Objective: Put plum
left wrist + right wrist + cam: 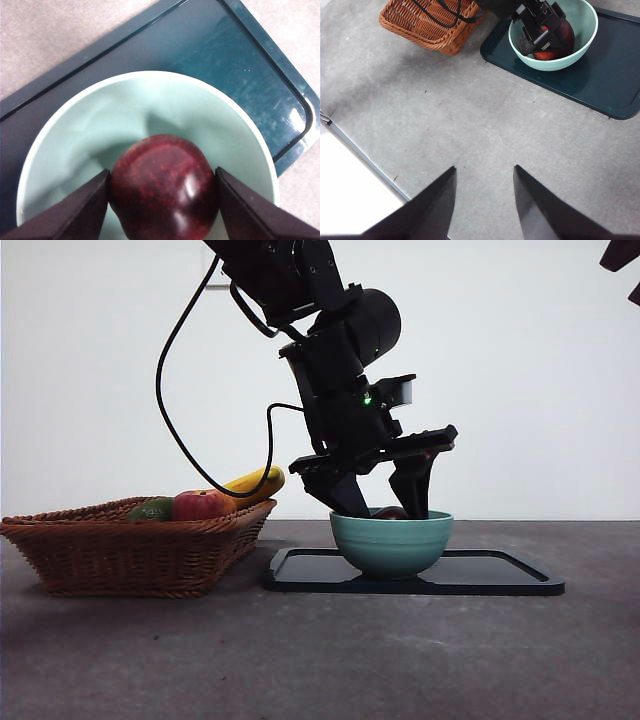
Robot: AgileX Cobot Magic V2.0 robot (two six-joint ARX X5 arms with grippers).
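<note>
My left end effector [162, 200] is down inside the bowl [75, 150], and the plum [165, 185] sits between my two jaws, one on each flank. They look clamped on it, both touching the skin with no gap I can make out. The plum is low in the bowl; whether it still rests on the bottom I cannot tell, my own jaws hide that. From the front, only a dark sliver of plum [390, 512] shows above the bowl's rim [392, 520], with my left end effector [385, 502] straddling it from above.

So the grasp looks done, and the plum is in the bowl. What is left, I reckon, is lifting out: keep the jaws closed, then lift the fruit clear without nudging the rim.

Under the bowl lies the dark tray [500, 575], flat on the table [320, 660]. Off to the side, the wicker basket [130, 555] holds an apple [200, 505], a green fruit [152, 510] and a banana [255, 483], all out of my way.

My right end effector [485, 200] waits well back over bare table, jaws apart and gripping nothing. From there I see the bowl [585, 30] on the tray [610, 80] far ahead, the other arm busy in it.
</note>
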